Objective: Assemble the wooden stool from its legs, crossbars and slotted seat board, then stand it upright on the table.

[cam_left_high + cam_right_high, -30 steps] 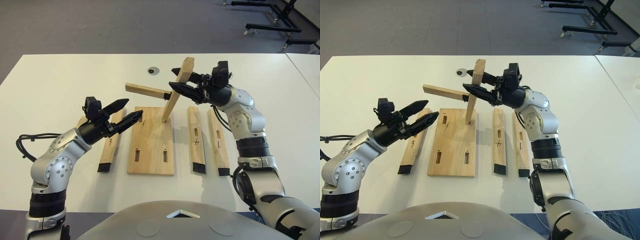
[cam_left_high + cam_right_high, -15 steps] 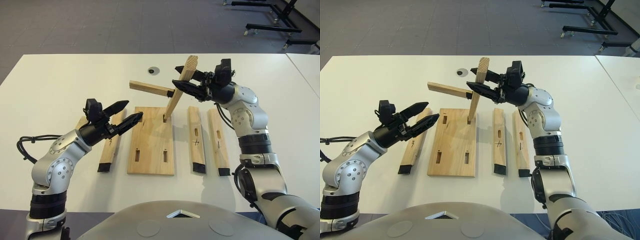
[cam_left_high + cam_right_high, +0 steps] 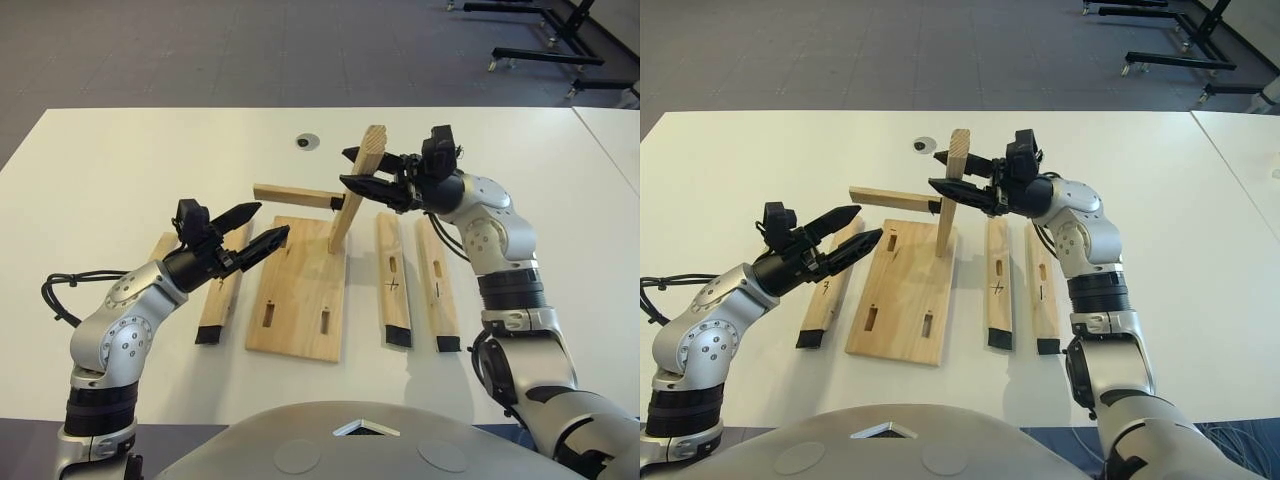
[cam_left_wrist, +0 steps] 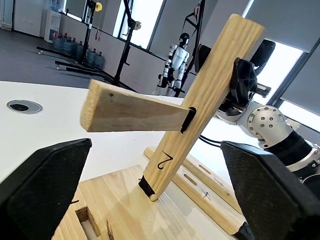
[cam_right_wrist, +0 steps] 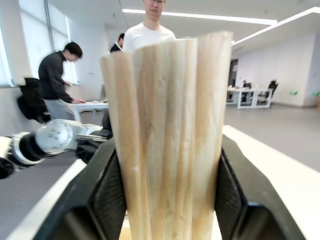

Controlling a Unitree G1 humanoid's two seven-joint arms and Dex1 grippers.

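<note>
The seat board [image 3: 298,300] lies between a left leg [image 3: 220,295] and two right legs [image 3: 392,285].

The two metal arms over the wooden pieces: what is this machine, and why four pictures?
It is a humanoid robot building a stool. Two pictures come from cameras in its head, looking down; the other two from cameras on each wrist. On the table lie a slotted seat board and three loose legs. The right end effector, a two-fingered clamp, is shut on a leg standing tilted with its lower end on the board; a crossbar sticks out from that leg. The left end effector hangs open and empty nearby.
</note>
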